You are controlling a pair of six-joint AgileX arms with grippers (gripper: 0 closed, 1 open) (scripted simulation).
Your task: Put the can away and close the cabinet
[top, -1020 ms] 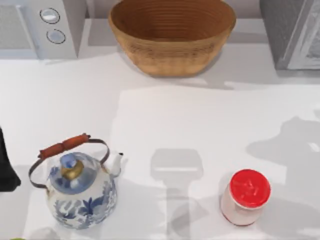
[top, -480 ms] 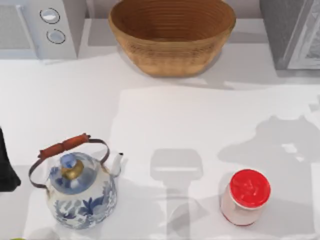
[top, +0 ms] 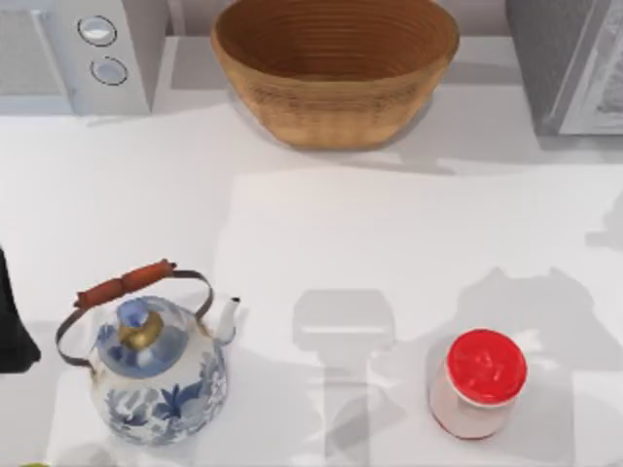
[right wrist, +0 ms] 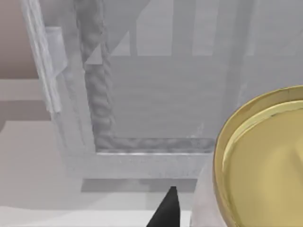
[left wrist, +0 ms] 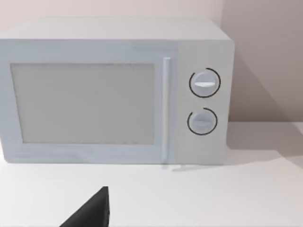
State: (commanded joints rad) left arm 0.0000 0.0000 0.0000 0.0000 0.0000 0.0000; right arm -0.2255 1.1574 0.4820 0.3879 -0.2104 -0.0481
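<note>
Can: a gold-rimmed can [right wrist: 265,161] was close under the right wrist camera, just in front of the cabinet [right wrist: 156,94]; whether it was held could not be told.
Cabinet: open at the table's far right [top: 569,68], nothing visible inside.
Progress: judged early; can not yet inside, door not yet closed.
Basket: wicker basket [top: 336,68] looked empty.
Left arm: parked at the left edge, facing the microwave [left wrist: 118,90]; its grip could not be told.

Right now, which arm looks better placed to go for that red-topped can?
Probably the right one. The can stands on the table's right side, toward the front edge. The left arm sits at the far left edge, beyond the kettle.
</note>
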